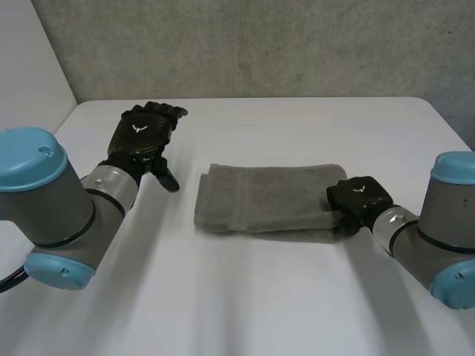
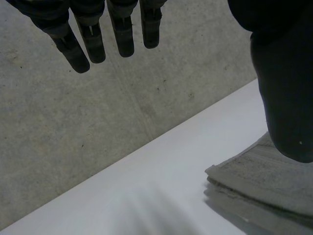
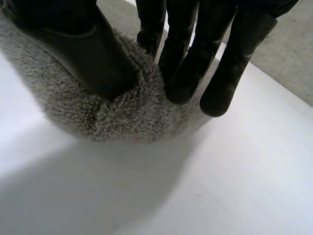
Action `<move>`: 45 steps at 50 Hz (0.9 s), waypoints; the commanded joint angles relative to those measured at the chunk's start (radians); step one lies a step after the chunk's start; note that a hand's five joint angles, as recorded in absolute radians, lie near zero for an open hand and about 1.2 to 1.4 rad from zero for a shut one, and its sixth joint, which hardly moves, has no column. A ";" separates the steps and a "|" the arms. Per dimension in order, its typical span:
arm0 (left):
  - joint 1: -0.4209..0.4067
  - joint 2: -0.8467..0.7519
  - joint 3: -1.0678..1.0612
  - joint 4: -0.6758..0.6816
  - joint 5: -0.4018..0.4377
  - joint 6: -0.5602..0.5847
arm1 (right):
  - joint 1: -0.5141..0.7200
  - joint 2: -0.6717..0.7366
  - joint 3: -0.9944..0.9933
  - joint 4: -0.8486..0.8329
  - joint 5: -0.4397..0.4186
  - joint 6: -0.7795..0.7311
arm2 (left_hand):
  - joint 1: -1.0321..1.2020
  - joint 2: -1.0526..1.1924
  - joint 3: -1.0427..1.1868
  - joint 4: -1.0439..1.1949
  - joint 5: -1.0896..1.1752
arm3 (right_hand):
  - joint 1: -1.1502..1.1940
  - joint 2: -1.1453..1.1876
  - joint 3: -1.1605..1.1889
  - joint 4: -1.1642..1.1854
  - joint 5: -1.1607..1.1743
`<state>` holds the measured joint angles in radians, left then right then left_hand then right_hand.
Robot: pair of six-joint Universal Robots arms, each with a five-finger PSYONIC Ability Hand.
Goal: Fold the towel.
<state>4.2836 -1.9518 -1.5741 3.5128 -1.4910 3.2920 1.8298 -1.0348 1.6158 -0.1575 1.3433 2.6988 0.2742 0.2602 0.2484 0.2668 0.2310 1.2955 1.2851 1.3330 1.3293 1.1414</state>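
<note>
White table (image 1: 245, 297), smooth and matte, with a rough, speckled grey wall (image 1: 260, 44) rising behind it. Over to the right hand (image 1: 359, 199), black and hard-shelled, down at the right end of the towel (image 1: 260, 196), and it has a grip! Its wrist view tells it plainly: the broad thumb (image 3: 88, 54) digs into the pile from one side, the fingers (image 3: 183, 73) press in from the other, and a rounded hump of fluffy grey terry bulges between them. Out from there the towel runs leftward across the middle of the table, a long soft rectangle lying flat. It is already doubled over, with stacked layers showing at its left end. Well clear of that end is the left hand (image 1: 145, 133), up over the table, fingers straight and a little spread, thumb standing apart, nothing in it at all. Both hands sit on grey arms with rounded light-blue caps
</note>
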 commanded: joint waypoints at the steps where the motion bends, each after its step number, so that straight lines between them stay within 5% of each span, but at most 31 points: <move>1: -0.001 0.013 -0.004 -0.002 0.000 -0.003 | 0.023 -0.039 -0.043 -0.066 0.085 -0.126 | -0.067 -0.053 -0.041 -0.059 -0.198 | 0.101 0.111 0.063 0.067 0.080; 4: -0.001 0.013 -0.004 -0.002 0.000 -0.003 | 0.045 -0.065 -0.047 -0.090 0.097 -0.186 | -0.067 -0.053 -0.041 -0.059 -0.198 | 0.101 0.111 0.063 0.067 0.080; 13: 0.005 0.025 0.000 -0.002 -0.002 -0.005 | 0.411 0.042 -0.180 -0.174 0.079 -0.708 | -0.070 -0.056 -0.044 -0.062 -0.201 | 0.101 0.111 0.063 0.067 0.080; 16: 0.016 0.045 0.003 0.000 -0.024 -0.005 | 0.499 0.145 -0.231 -0.172 -0.037 -0.864 | -0.070 -0.056 -0.044 -0.062 -0.201 | 0.101 0.111 0.063 0.067 0.080; 22: 0.025 0.048 0.005 -0.003 -0.064 -0.008 | 0.516 0.229 -0.267 -0.163 -0.153 -0.869 | -0.075 -0.061 -0.050 -0.068 -0.207 | 0.101 0.111 0.063 0.067 0.080; 25: 0.025 0.048 0.002 -0.003 -0.068 -0.008 | 0.516 0.240 -0.281 -0.160 -0.167 -0.827 | -0.075 -0.061 -0.050 -0.068 -0.207 | -0.039 -0.029 -0.077 -0.073 -0.060; 27: 0.022 0.048 -0.001 -0.003 -0.069 -0.008 | 0.502 0.234 -0.269 -0.169 -0.170 -0.711 | -0.075 -0.061 -0.050 -0.068 -0.207 | -0.504 -0.494 -0.541 -0.538 -0.524; 28: 0.022 0.048 -0.001 -0.003 -0.069 -0.008 | 0.502 0.234 -0.269 -0.169 -0.170 -0.711 | -0.075 -0.061 -0.050 -0.068 -0.207 | -0.506 -0.495 -0.543 -0.540 -0.526; 32: 0.013 0.047 0.006 -0.002 -0.069 -0.009 | 0.448 0.138 -0.245 -0.172 -0.168 -0.384 | -0.072 -0.058 -0.047 -0.065 -0.204 | -0.883 -0.873 -0.921 -0.917 -0.904; 36: 0.007 0.045 0.019 0.000 -0.069 -0.009 | 0.395 0.065 -0.218 -0.174 -0.168 -0.131 | -0.070 -0.056 -0.044 -0.062 -0.201 | -0.958 -0.948 -0.996 -0.992 -0.978; 38: -0.013 0.034 0.043 0.000 -0.071 -0.011 | 0.350 0.013 -0.206 -0.166 -0.161 0.119 | -0.061 -0.047 -0.035 -0.053 -0.192 | -0.976 -0.965 -1.013 -1.009 -0.996; 45: -0.090 -0.044 0.109 -0.009 -0.074 -0.038 | 0.263 -0.002 -0.195 -0.097 -0.164 0.372 | -0.055 -0.041 -0.029 -0.047 -0.186 | -0.976 -0.965 -1.013 -1.009 -0.996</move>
<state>4.2515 -1.9312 -1.5196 3.5119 -1.5621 3.2748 2.1624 -1.0207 1.4104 -0.3111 1.1800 2.8664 0.2743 0.2603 0.2485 0.2668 0.2332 0.3968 0.3980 0.3881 0.3725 0.1652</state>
